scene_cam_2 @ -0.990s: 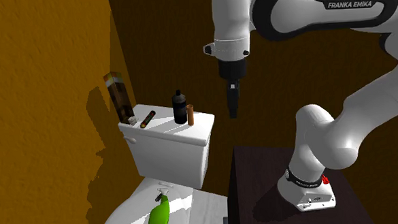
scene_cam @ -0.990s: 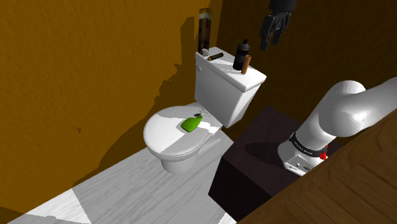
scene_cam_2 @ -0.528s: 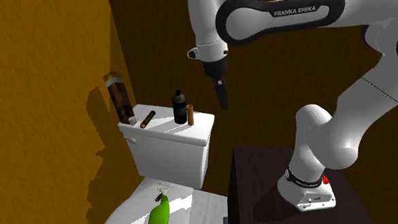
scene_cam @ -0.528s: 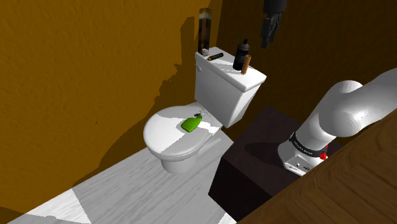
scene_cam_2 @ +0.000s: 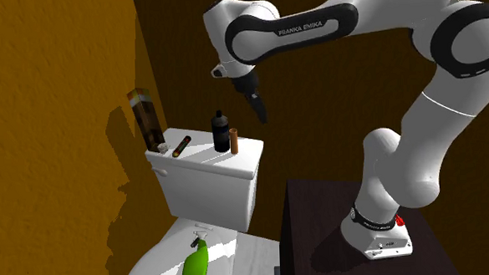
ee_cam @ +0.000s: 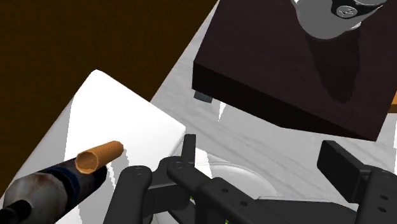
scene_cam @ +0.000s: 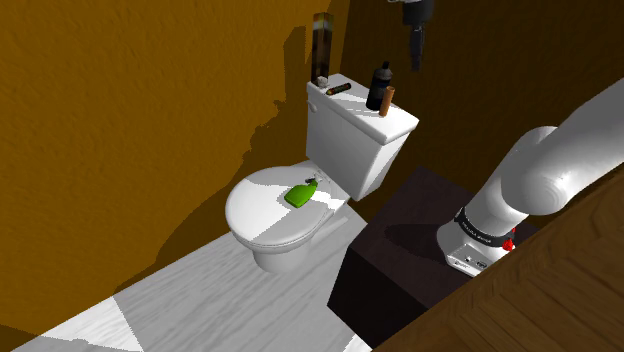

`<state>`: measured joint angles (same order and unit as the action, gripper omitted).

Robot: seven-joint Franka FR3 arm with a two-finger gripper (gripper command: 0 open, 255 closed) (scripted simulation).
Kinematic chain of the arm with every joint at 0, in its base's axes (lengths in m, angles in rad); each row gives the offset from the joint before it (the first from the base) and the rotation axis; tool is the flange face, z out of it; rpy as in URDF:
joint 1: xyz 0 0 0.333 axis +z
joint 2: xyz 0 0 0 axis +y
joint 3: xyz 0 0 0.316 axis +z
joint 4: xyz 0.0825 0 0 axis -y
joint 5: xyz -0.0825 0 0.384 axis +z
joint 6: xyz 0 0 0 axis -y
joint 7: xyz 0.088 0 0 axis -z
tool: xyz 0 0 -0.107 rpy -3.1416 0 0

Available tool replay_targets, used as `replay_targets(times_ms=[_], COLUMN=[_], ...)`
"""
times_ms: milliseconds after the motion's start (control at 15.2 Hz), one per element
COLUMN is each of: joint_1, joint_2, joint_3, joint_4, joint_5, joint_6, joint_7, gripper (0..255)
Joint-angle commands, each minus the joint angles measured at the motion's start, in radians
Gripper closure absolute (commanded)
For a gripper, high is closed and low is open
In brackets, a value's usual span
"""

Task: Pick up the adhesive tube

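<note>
Nearby, orange tube [scene_cam_2: 235, 141] below the hand [scene_cam_2: 260, 117]

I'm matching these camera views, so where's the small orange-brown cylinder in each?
Shoulder view: small orange-brown cylinder at upper centre, beside the dark bottle.
Second exterior view: cylinder left of centre.
Wrist view: cylinder beside that bottle.
Shared landmark: white toilet tank lid beneath it.

White toilet tank lid [scene_cam: 357, 104] bearing black bottle [scene_cam: 379, 86], brown tube [scene_cam: 389, 100], dark stick [scene_cam: 338, 90], tall box [scene_cam: 321, 48].

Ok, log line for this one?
gripper: open, empty, raised near toilet tank | orange-brown tube: upright beside black bottle, untouched
</note>
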<state>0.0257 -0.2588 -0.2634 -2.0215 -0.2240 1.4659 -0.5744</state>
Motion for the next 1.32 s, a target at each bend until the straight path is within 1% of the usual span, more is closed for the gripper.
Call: replay_targets(times_ms=[0, 330, 660, 990, 1254], joint_1=[-0.004, -0.02, -0.048, -0.083, -0.112], joint_2=[0.084, 0.286, 0.495, 0.709, 0.89], joint_3=[-0.026, -0.06, -0.07, -0.062, -0.05], joint_4=[0.046, 0.195, 0.369, 0.573, 0.768], joint_5=[-0.027, -0.073, -0.109, -0.144, -0.174], joint_6=[0.021, 0.043, 0.061, 0.067, 0.057], joint_7=[-0.092, -0.293, -0.476, -0.642, -0.768], gripper=[0, 0, 0, 0, 0])
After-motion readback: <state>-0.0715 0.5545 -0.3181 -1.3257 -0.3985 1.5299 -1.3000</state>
